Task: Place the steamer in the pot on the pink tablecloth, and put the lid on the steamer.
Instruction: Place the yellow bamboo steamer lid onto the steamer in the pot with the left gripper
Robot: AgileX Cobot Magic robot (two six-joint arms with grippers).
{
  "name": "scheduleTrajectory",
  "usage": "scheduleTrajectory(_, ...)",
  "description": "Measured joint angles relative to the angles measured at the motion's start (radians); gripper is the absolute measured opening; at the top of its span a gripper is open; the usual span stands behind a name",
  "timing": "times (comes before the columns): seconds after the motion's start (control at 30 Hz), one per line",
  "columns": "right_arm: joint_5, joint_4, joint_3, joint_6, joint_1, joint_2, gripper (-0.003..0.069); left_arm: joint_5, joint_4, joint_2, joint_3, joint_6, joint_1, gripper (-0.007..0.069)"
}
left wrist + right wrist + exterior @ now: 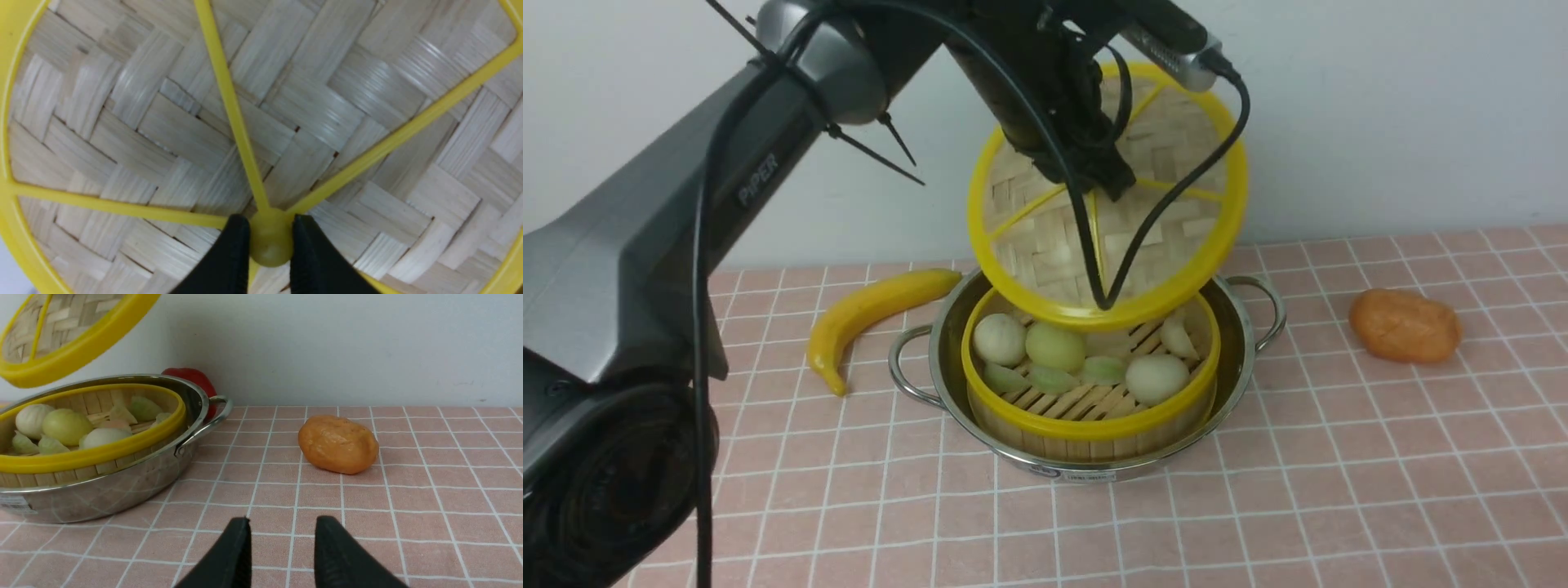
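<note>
One steamer point(1094, 425) sat in one pot point(1241, 359), centre frame on the pink tablecloth point(1339, 490); one banana point(866, 314) left, one orange lump point(1405, 327) right. Left gripper point(270, 223), reaching from upper left, clamped one lid point(1045, 245) at its centre, tilted above the steamer. Right gripper point(282, 528) was empty, jaws apart.

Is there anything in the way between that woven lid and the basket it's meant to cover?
Nothing visible. The left gripper holds the lid tilted by its knob, above the steamer in the pot, with open air between. The banana and the orange lump lie aside on the pink tablecloth.
</note>
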Motion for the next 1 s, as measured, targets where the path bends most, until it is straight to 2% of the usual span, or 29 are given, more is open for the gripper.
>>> scheduleTrajectory(0.23, 0.000, 0.000, 0.000, 0.000, 0.000, 0.000, 0.0240, 0.002, -0.002, -0.048, 0.141, -0.077, 0.000, 0.0116)
scheduleTrajectory(0.4, 0.000, 0.000, 0.000, 0.000, 0.000, 0.000, 0.0240, 0.001, -0.008, -0.089, 0.182, -0.086, 0.000, 0.0116)
scheduleTrajectory(0.63, 0.000, 0.000, 0.000, 0.000, 0.000, 0.000, 0.0240, 0.002, -0.029, -0.090, 0.269, -0.082, 0.000, 0.0116)
scheduleTrajectory(1.0, 0.000, 0.000, 0.000, 0.000, 0.000, 0.000, 0.0240, 0.001, -0.030, -0.069, 0.272, -0.031, 0.000, 0.0116)
